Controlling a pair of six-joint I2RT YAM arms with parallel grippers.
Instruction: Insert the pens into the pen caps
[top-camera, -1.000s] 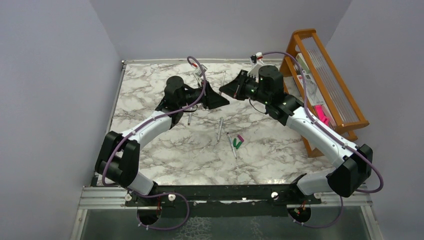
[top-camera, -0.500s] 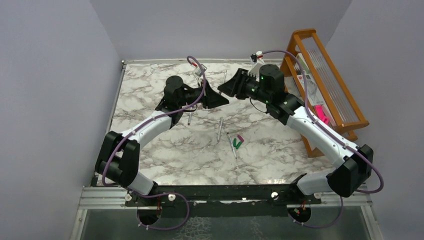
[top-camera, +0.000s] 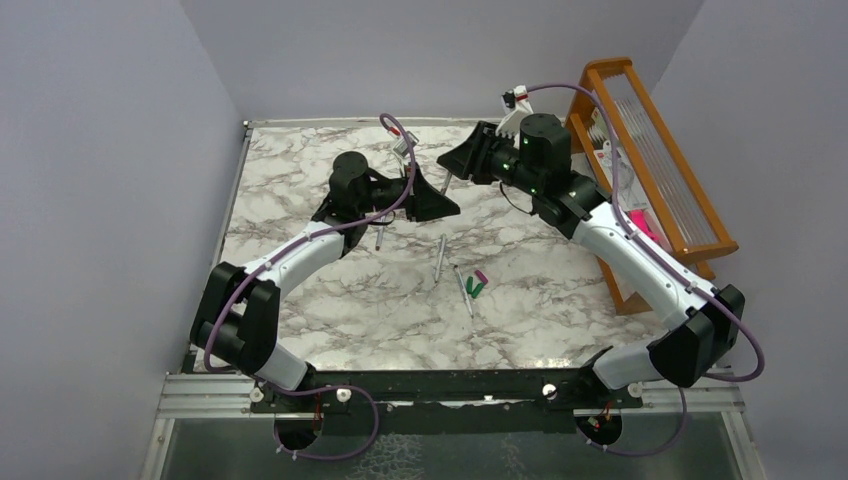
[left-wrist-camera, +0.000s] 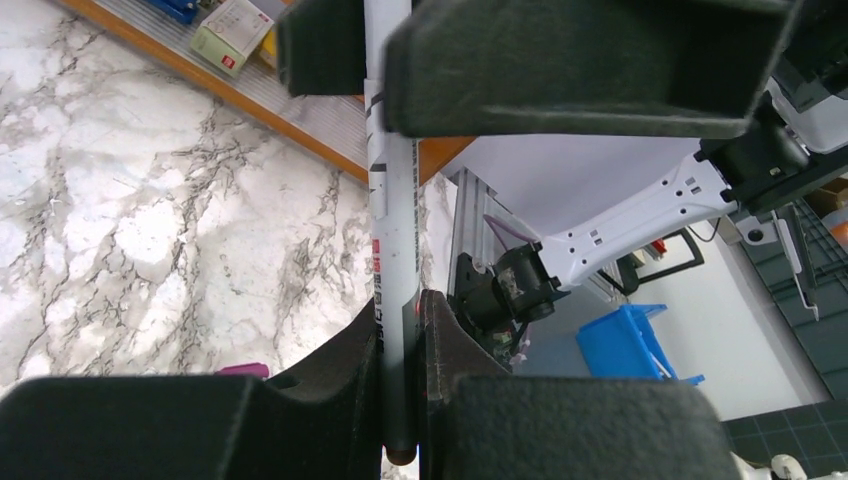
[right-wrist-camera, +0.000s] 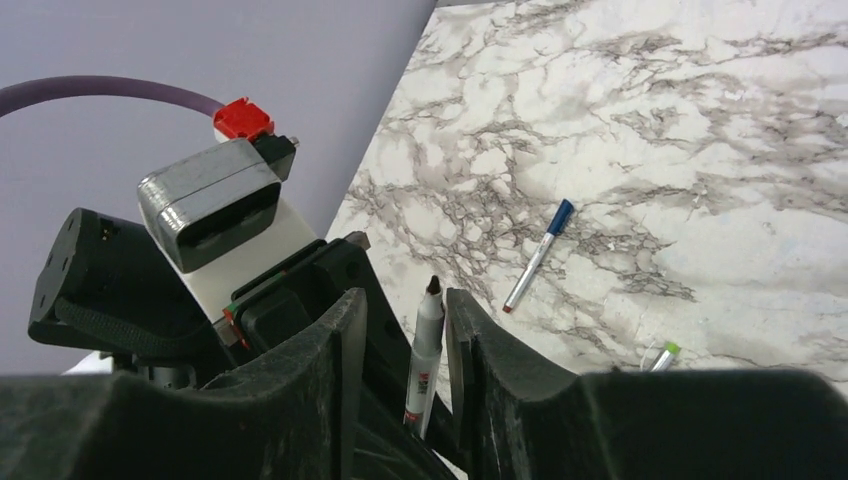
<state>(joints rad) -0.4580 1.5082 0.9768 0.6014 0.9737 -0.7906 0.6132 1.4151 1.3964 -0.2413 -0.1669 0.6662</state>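
Observation:
My left gripper (top-camera: 437, 200) (left-wrist-camera: 400, 310) is shut on a grey pen (left-wrist-camera: 392, 230), held above the marble table. In the right wrist view that pen (right-wrist-camera: 424, 345) stands with its dark tip up between my right gripper's (right-wrist-camera: 405, 297) parted fingers; the right gripper (top-camera: 458, 162) is open and faces the left one. A magenta cap (top-camera: 481, 276) and two green caps (top-camera: 474, 288) lie mid-table beside two loose pens (top-camera: 440, 258) (top-camera: 463, 288). A third pen (top-camera: 380, 236) lies under the left arm. The magenta cap also shows in the left wrist view (left-wrist-camera: 243, 369).
A wooden rack (top-camera: 690, 200) holding boxes and a bright pink object (top-camera: 641, 226) stands at the right edge. A blue-capped pen (right-wrist-camera: 537, 256) and a green-tipped pen (right-wrist-camera: 662, 354) lie on the table. Walls close in the left and back.
My right gripper has moved back and up, away from the left gripper. The left gripper has barely moved and still holds its pen.

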